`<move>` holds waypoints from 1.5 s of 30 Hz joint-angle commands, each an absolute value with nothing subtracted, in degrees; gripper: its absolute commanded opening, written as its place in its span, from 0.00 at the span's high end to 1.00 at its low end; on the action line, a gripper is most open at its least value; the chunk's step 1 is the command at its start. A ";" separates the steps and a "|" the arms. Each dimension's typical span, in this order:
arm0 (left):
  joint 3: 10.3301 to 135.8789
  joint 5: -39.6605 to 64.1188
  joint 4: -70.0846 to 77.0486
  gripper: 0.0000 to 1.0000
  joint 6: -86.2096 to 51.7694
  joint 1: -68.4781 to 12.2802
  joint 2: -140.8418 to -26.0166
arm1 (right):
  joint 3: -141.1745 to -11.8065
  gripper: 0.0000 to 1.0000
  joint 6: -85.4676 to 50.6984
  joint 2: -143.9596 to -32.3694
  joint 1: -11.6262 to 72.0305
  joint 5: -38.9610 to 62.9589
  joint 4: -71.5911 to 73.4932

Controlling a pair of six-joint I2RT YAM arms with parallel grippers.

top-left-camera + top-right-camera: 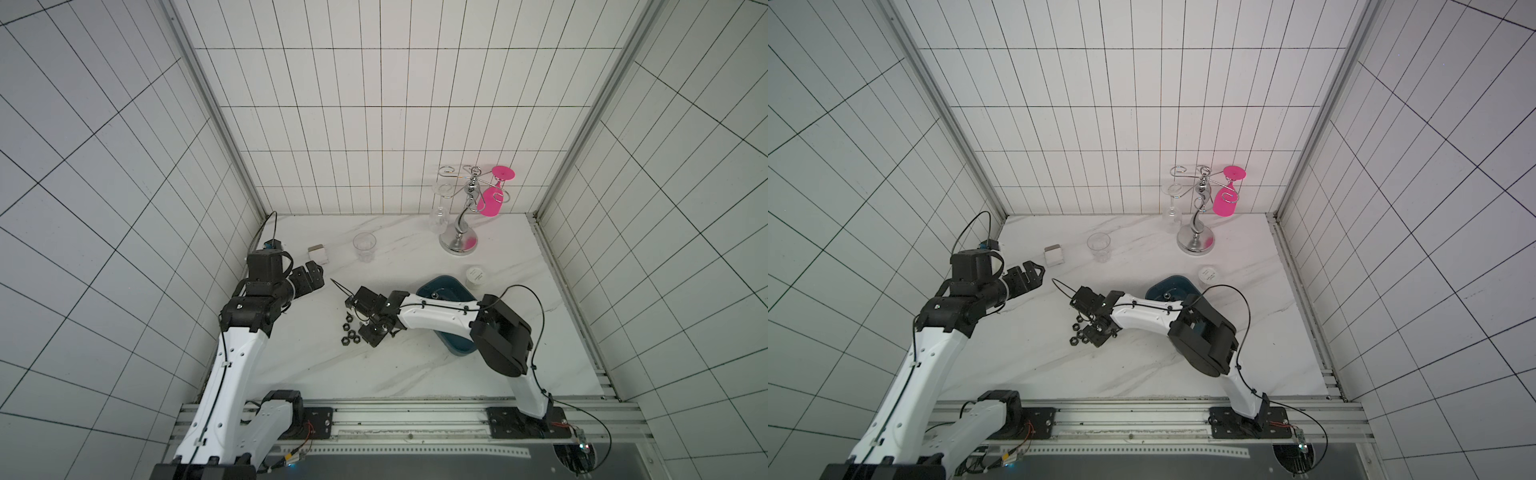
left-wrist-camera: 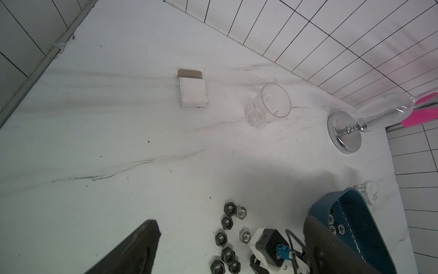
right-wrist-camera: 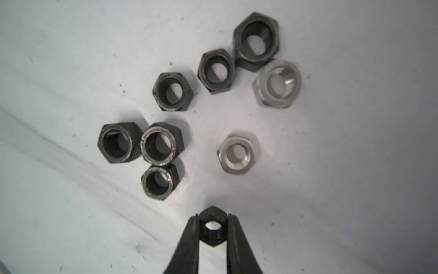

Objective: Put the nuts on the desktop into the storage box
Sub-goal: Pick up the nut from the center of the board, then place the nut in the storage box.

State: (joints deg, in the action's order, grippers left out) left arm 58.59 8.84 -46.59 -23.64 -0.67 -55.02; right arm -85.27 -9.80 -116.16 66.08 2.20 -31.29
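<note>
Closest to us, in the right wrist view, the right tool [image 3: 213, 219] is clenched on one black nut [image 3: 212, 239], with a fingertip pressed against each side of it. We cannot tell whether that nut is lifted off the worktop [image 3: 331, 166]. Just beyond it we count eight loose nuts [image 3: 173, 92] on the white marble surface, six black and two silver. Several touch one another, and their holes face upward.

In both top views the loose nuts [image 1: 351, 330] lie near the storage box [image 1: 451, 284], on its side toward the left arm and apart from its rim. The right arm stretches across above the storage box and hides much of it. In the left wrist view we see a few stored nuts [image 2: 340, 229] lying inside it.

The left tool [image 1: 1037, 275] hangs released with its jaws wide, grasping nothing. It is well apart from the storage box, past the loose nuts.

We see a white jar [image 1: 476, 276] just beside the storage box, on its back-wall side. A glass rack [image 1: 459, 237] carrying a pink glass [image 1: 492, 201] stands farther that way. A clear glass [image 1: 364, 246] and a small white carton [image 1: 318, 254] sit well apart from the storage box, near the left tool.
</note>
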 commanded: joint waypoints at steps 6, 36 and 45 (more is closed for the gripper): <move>58.71 12.07 -44.31 0.02 -24.63 -0.59 -55.82 | -72.84 0.82 -14.84 -95.96 54.13 -1.08 -29.26; 59.83 10.56 -40.86 0.02 -27.43 -4.00 -59.59 | -55.28 0.76 -17.24 -94.57 33.50 3.25 -33.22; 60.56 10.54 -41.13 0.02 -27.27 -4.00 -59.77 | -58.18 0.62 -16.79 -91.75 33.88 2.82 -35.53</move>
